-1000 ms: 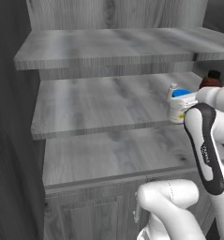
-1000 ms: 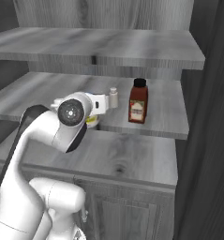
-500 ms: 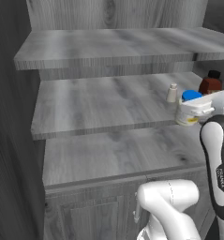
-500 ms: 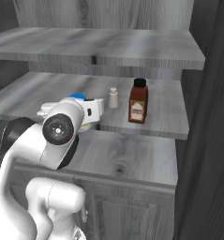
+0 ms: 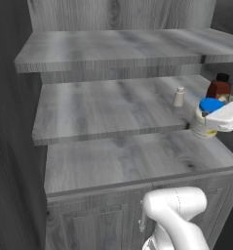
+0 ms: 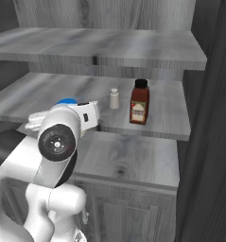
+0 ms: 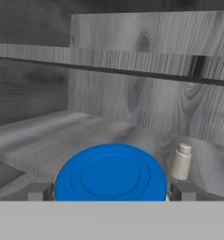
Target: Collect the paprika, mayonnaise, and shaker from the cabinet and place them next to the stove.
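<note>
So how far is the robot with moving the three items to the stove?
Nothing looks delivered yet: the paprika and the shaker stand on the cabinet's middle shelf. In hand: the gripper has its fingertips on either side of the mayonnaise jar's blue lid, closed on the jar. Left: carry the jar, then fetch the other two.

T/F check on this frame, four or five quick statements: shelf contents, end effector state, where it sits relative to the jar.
1. The round cream jar with the blue lid lies between the end effector's closed fingers. True.
2. The dark red square bottle with the black cap lies toppled. False: it stands upright.
3. The tiny beige shaker stands on the grey wood-grain cabinet's middle shelf. True.
4. The shaker is on the top shelf. False: it shares the middle shelf with the bottle.
</note>
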Robot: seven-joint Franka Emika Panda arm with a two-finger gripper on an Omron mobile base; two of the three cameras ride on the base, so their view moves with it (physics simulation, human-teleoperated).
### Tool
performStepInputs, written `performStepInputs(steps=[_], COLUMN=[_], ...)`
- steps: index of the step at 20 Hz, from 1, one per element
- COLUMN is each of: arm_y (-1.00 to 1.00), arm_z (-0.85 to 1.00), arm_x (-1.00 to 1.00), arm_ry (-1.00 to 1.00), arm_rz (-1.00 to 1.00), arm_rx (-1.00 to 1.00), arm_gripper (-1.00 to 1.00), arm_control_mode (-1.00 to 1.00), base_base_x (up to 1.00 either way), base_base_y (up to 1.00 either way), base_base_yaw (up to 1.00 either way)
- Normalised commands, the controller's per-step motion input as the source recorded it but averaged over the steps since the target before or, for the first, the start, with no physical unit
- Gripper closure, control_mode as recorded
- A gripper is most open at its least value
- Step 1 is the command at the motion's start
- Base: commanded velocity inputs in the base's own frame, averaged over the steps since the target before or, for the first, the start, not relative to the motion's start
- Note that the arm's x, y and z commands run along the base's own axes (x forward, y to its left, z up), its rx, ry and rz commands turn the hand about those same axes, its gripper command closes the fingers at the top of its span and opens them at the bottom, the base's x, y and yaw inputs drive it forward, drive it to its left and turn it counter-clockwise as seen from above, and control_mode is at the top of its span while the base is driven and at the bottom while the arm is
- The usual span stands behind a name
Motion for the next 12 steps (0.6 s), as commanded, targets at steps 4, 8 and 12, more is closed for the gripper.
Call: performStepInputs(steps=[4, 8, 12], arm_y=[0.00, 0.00, 0.01], arm_z=[0.23, 0.11, 0.00], arm_x=[-0.57, -0.60, -0.66], arm_ry=[0.00, 0.00, -0.02], arm_rz=[0.14, 0.14, 0.08], arm_rx=[-0.04, -0.02, 0.00], arm_gripper=[1.00, 1.00, 1.00], arm_control_mode=[-1.00, -1.00, -1.00], base_base_x=[0.00, 0.00, 0.00], base_base_y=[0.00, 0.00, 0.00], base_base_yaw=[0.00, 0.00, 0.00])
